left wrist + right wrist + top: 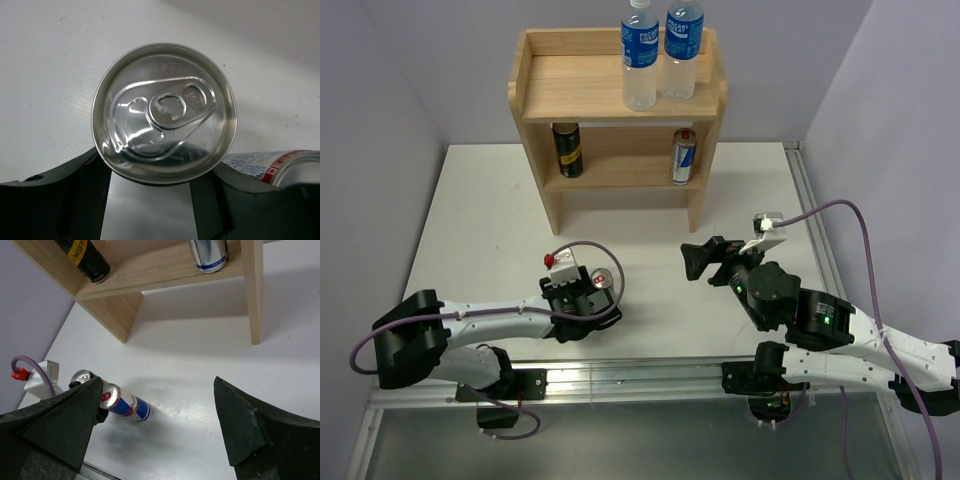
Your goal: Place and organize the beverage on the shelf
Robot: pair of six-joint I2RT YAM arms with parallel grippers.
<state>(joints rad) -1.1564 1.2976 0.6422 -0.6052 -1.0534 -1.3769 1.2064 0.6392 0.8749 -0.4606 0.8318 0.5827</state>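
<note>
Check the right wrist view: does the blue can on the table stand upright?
Yes, the blue can stands upright on the table.

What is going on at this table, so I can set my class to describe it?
The left gripper is shut on a standing can on the table, with another standing can right beside it. The right gripper hangs open and empty over the table. The shelf already holds two bottles on top, and a black can and a silver can below.
</note>
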